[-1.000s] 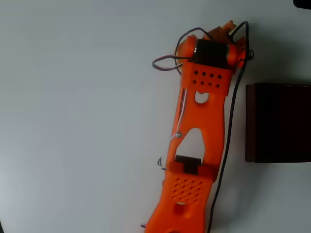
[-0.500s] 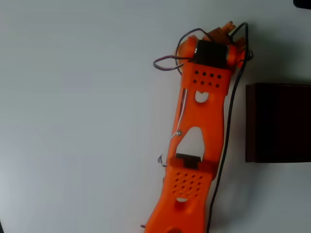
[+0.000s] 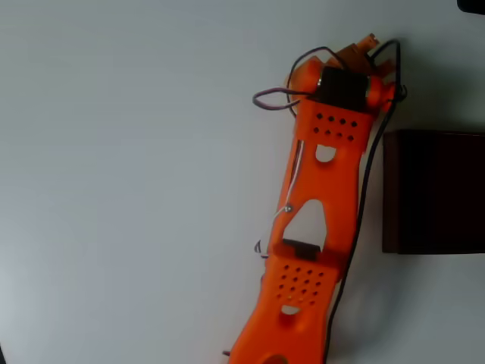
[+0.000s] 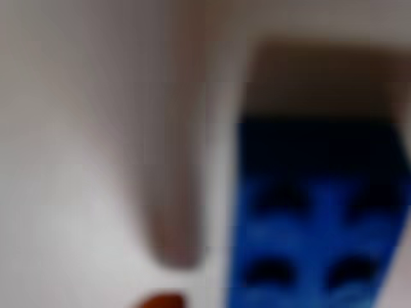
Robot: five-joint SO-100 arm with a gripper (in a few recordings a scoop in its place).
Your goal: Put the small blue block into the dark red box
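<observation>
The small blue block point(image 4: 318, 224) looms large and blurred at the right of the wrist view, studs showing, with a dark shadow above it. An orange bit of a fingertip point(image 4: 160, 300) peeks in at the bottom edge. In the overhead view my gripper point(image 3: 364, 47) is at the top, mostly hidden under the orange wrist and its black motor, and the block is hidden beneath it. The gripper is still open. The dark red box point(image 3: 433, 191) sits at the right edge, below and right of the gripper, its near wall close to the forearm.
The orange arm point(image 3: 314, 227) runs from the bottom edge up to the gripper, with a black cable point(image 3: 364, 182) hanging between it and the box. Bare white table point(image 3: 121, 182) spreads to the left.
The arm has swung a little to the right, toward the box; the wrist and gripper have shifted right. The box has not moved.
</observation>
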